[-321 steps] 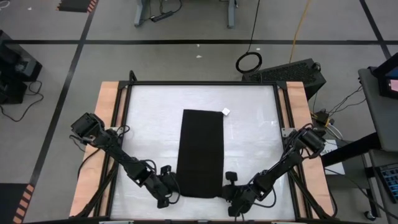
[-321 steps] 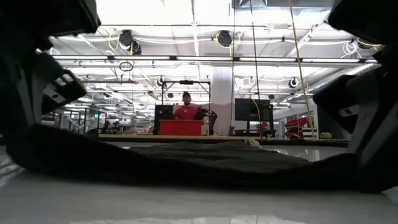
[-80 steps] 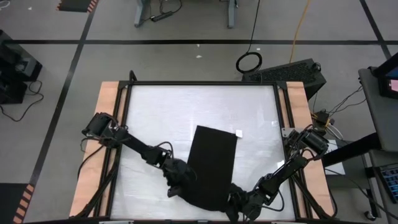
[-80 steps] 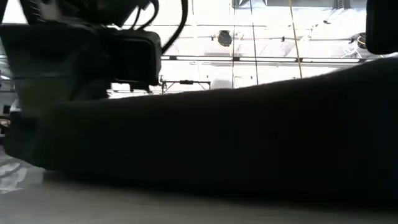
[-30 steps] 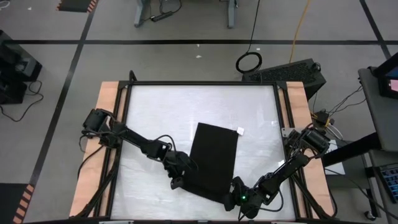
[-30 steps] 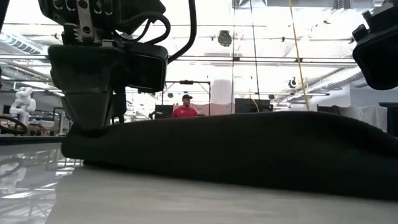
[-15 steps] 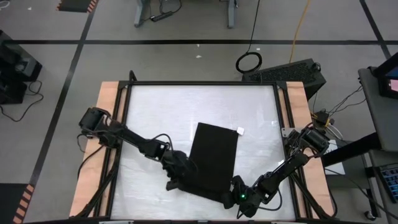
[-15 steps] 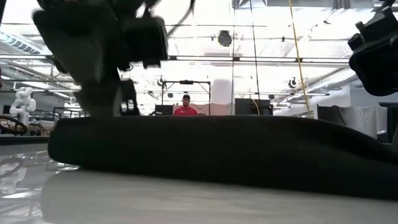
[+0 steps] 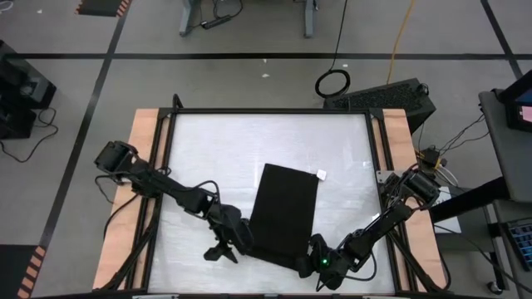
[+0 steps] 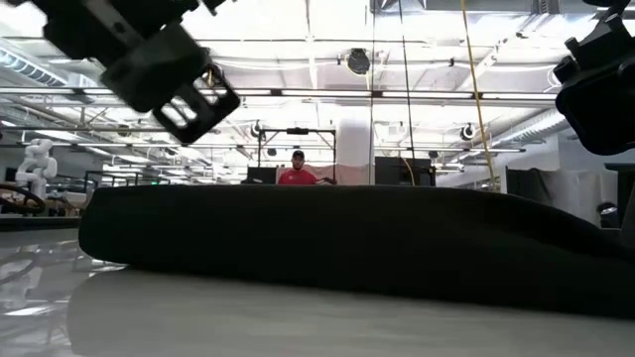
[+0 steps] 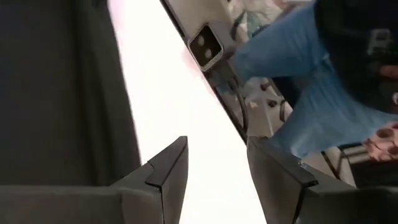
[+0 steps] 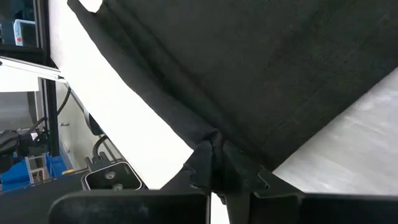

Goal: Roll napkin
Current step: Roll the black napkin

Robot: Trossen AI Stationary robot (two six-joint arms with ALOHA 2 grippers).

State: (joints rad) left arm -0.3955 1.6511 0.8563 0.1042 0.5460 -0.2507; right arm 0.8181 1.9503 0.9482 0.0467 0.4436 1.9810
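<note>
The black napkin [image 9: 284, 209] lies on the white table as a folded strip, slanting from far right to near. Its white tag [image 9: 321, 174] sits at its far right corner. In the low view its near end [image 10: 327, 238] is a thick rolled bulk lying on the table. My left gripper [image 9: 220, 249] is open and empty, lifted above the table just left of the napkin's near left end [image 11: 62, 93]; it also shows in the low view [image 10: 174, 74]. My right gripper [image 9: 316, 264] is shut on the napkin's near right end. My right gripper pinches a bunched fold [image 12: 211, 138] of the napkin at its near right end between its two fingers [image 12: 239, 171]. It holds several layers gathered together. The fingers come low from the table's near right side. The rest of the napkin lies on the table.
The table's wooden side rails [image 9: 141, 166] run along the left and right. The low-view camera [image 11: 205, 43] stands at the near edge, with a person in blue trousers [image 11: 292, 68] behind it. Bare table [image 9: 216, 149] lies left of and beyond the napkin.
My left gripper has come off the napkin's near left end, risen and tipped, and gone a little toward the table's left edge. The napkin's rolled near end stays lying on the table. My right gripper has kept its hold.
</note>
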